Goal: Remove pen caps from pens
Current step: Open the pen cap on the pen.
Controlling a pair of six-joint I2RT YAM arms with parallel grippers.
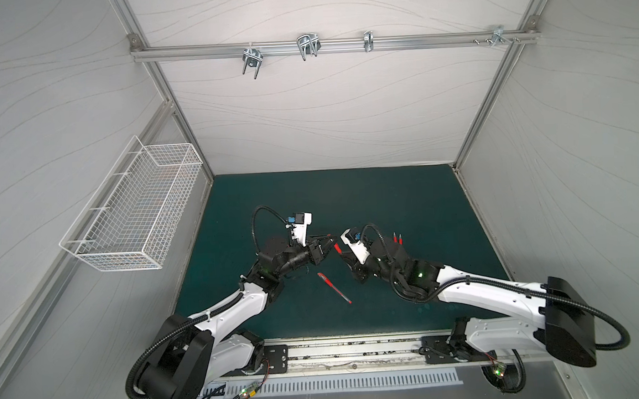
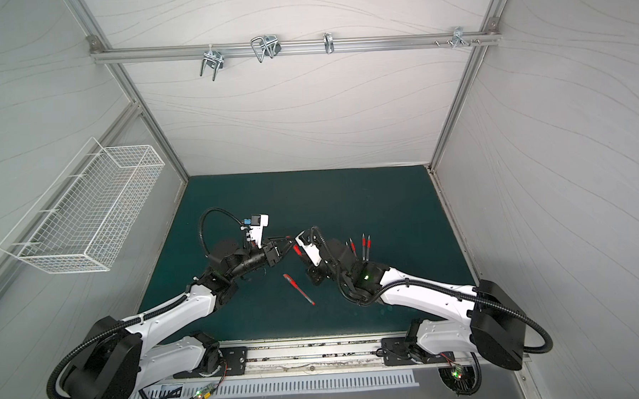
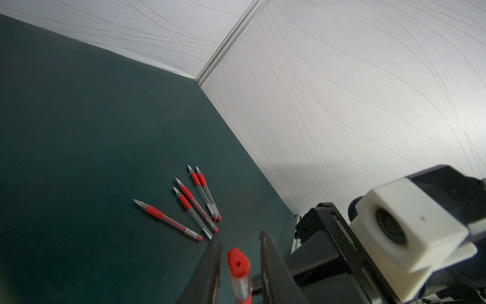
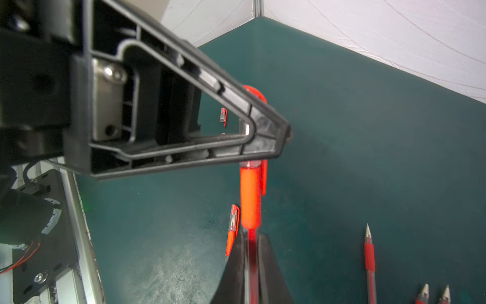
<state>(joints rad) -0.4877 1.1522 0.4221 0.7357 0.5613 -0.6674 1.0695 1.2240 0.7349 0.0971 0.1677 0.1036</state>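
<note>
My right gripper [image 4: 252, 237] is shut on the clear barrel of a pen [image 4: 251, 197] and holds it off the green mat [image 1: 384, 197], capped end toward the left arm. The pen's red cap [image 3: 238, 263] sits between the fingers of my left gripper [image 3: 239, 238], with a narrow gap on each side, so that gripper is open around it. Both top views show the grippers meeting mid-mat over the held pen [image 1: 337, 248] [image 2: 297, 250]. Another capped pen [image 1: 333, 288] [image 2: 298, 289] lies flat near the front. Several uncapped pens [image 3: 194, 200] [image 2: 364, 246] lie behind the right arm.
A white wire basket [image 1: 133, 212] hangs on the left wall. A small loose cap [image 4: 223, 115] lies on the mat beyond the left gripper. The white side wall [image 3: 342, 118] is close to the uncapped pens. A metal rail [image 1: 354, 350] runs along the front edge.
</note>
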